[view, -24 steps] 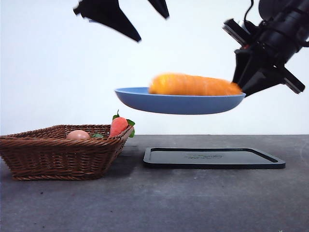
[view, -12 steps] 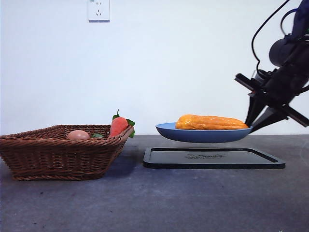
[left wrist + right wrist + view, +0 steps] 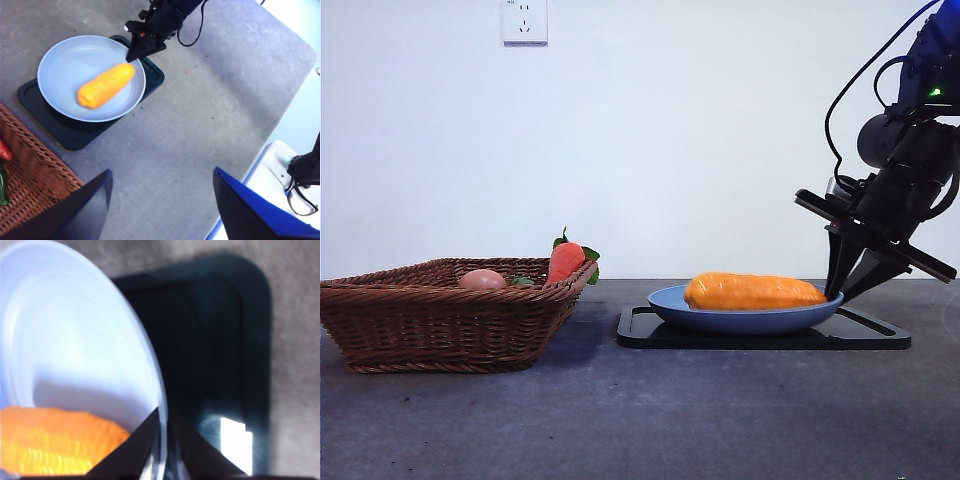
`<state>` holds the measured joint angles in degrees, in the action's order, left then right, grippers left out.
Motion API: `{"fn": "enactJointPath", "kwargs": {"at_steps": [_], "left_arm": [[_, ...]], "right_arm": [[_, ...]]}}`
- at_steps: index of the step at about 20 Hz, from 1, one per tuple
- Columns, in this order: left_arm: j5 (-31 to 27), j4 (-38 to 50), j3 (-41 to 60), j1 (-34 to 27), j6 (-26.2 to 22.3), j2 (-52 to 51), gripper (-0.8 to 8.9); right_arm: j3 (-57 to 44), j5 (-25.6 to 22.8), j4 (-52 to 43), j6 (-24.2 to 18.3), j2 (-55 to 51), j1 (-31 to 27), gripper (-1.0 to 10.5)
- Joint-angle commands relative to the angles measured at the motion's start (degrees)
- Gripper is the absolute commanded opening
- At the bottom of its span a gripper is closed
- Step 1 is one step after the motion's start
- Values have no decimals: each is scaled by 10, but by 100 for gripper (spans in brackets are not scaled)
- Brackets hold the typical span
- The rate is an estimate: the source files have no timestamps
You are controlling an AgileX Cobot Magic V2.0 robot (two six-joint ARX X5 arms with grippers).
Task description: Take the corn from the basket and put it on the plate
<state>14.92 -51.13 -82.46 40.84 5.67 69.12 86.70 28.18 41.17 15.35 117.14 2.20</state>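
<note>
Grey, slightly speckled tabletop (image 3: 650, 420) with a plain white wall behind and a power outlet (image 3: 524, 21) up high. On the table there's a flat black tray (image 3: 630, 328), and the blue plate (image 3: 670, 303) sits on top of it with the corn (image 3: 755, 291) lying lengthwise across the middle of the plate.

Right gripper (image 3: 840, 292) is down at the plate's edge, and in its wrist view the 2 black jaws are pinched narrow with the plate rim (image 3: 159, 390) caught between them, corn just beside the tips. So it's clamped on the plate, not the corn.

Left gripper (image 3: 160, 200) hangs high above the table, jaws spread wide with nothing between them, looking down on plate, tray and a corner of the basket (image 3: 30, 175).

Basket sits close beside the tray, with a red strawberry-like thing and 1 small pinkish egg-like thing (image 3: 482, 279) poking above its rim.
</note>
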Motion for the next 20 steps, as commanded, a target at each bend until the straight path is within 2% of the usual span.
{"fn": "enactJointPath", "kwargs": {"at_steps": [1, 4, 8, 14, 18, 20], "left_arm": [[-2, 3, -13, 3, -3, 4, 326], [-2, -2, -13, 3, -3, 4, 326], [-2, -4, -13, 3, -3, 4, 326], [-2, -3, -13, 3, -5, 4, 325], [-9, -3, -13, 2, -19, 4, 325], [-21, -3, -13, 2, -24, 4, 325]], "right_arm": [[7, -25, 0, -30, 14, 4, 1], [7, -28, 0, -30, 14, 8, 12], [8, -37, -9, -33, 11, 8, 222], [12, -29, 26, -58, -66, -11, 231], [12, -23, 106, -107, -152, -8, 230], [12, -17, 177, -142, -195, 12, 230]]}}
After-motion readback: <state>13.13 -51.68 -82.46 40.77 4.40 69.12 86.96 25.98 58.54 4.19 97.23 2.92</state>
